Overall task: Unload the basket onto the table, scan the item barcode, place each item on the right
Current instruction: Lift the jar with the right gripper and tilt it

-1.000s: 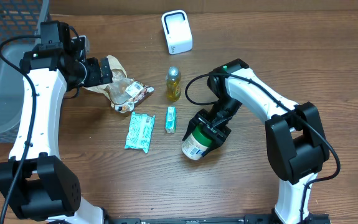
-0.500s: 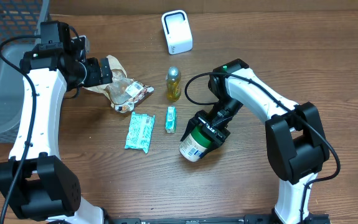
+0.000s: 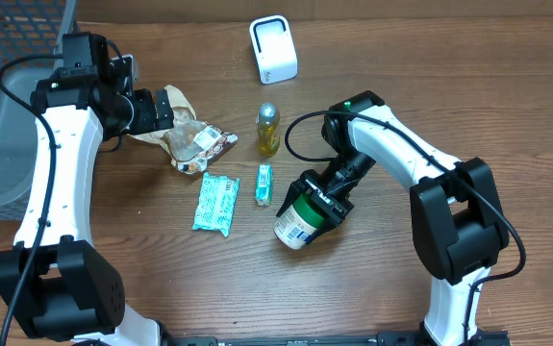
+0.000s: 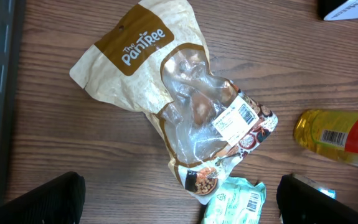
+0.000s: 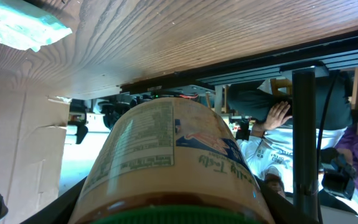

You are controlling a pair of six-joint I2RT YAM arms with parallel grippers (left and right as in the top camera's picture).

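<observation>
Overhead: right jaws grasp green-lidded jar [image 3: 292,227], well apart from white scanner [image 3: 273,48]; left jaws spread, empty; scan not yet done.

The white-and-black left arm reaches over the crumpled bag, its left gripper [image 3: 165,111] spread wide. The right gripper [image 3: 319,202] clamps a green-lidded jar [image 3: 293,227].

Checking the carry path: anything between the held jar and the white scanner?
Yes: the yellow bottle sits about midway between jar and scanner, hugging the straight line. A small teal-and-white packet also lies just off the line.
</observation>
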